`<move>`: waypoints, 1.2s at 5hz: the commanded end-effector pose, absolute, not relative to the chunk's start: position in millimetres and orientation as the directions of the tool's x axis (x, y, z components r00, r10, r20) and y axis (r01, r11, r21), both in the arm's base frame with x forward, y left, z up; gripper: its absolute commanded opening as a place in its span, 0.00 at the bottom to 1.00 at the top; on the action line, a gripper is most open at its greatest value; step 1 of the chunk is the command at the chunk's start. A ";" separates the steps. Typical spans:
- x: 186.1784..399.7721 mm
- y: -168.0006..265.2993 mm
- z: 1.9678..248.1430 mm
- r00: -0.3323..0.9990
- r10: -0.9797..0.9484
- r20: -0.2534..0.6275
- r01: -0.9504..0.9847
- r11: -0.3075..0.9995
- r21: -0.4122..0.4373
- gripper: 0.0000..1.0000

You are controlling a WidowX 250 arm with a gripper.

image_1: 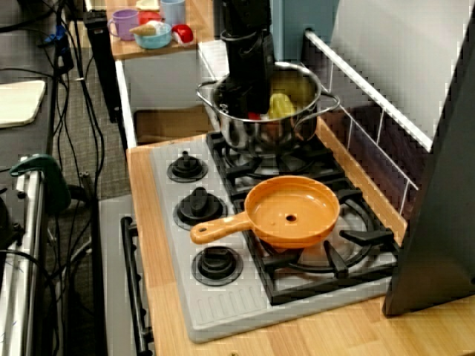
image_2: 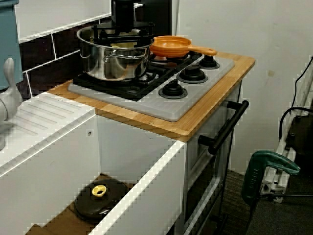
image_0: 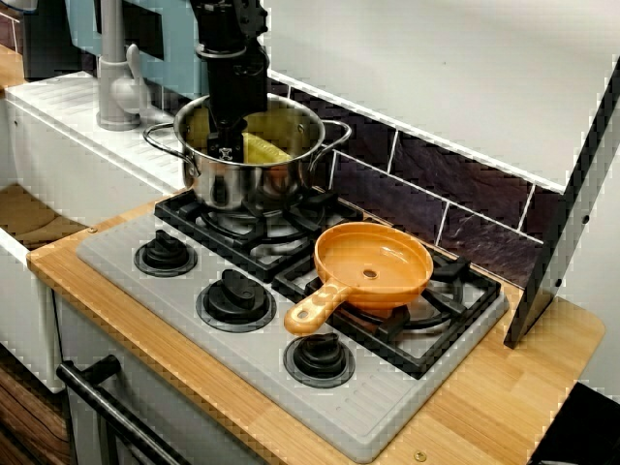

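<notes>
My black gripper (image_0: 226,153) reaches straight down into a steel pot (image_0: 254,186) on the stove's back left burner. Its fingertips are low inside the pot, next to a yellow object (image_0: 267,148) that lies against the far wall. The high side view shows the gripper (image_1: 249,110) in the pot (image_1: 260,135) beside the yellow object (image_1: 282,104), with a bit of red at its tip. In the sink-side view the pot wall (image_2: 111,64) hides the fingers. How the jaws stand is not visible.
An orange pan (image_0: 374,263) sits on the front right burner, handle toward the knobs (image_0: 235,298). A dark panel (image_0: 564,218) leans at the counter's right end. Left of the stove are a faucet (image_0: 116,85) and a sink holding a black lid (image_2: 100,200).
</notes>
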State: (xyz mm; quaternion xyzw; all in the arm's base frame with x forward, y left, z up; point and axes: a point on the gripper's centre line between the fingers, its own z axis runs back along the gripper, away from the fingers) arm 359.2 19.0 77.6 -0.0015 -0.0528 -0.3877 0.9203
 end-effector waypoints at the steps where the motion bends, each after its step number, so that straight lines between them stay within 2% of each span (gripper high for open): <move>1: 361.4 22.7 92.4 0.705 -0.699 0.125 0.701 0.713 0.033 0.00; 6: 364.4 38.9 168.6 0.714 -0.667 0.213 0.687 0.725 -0.035 0.00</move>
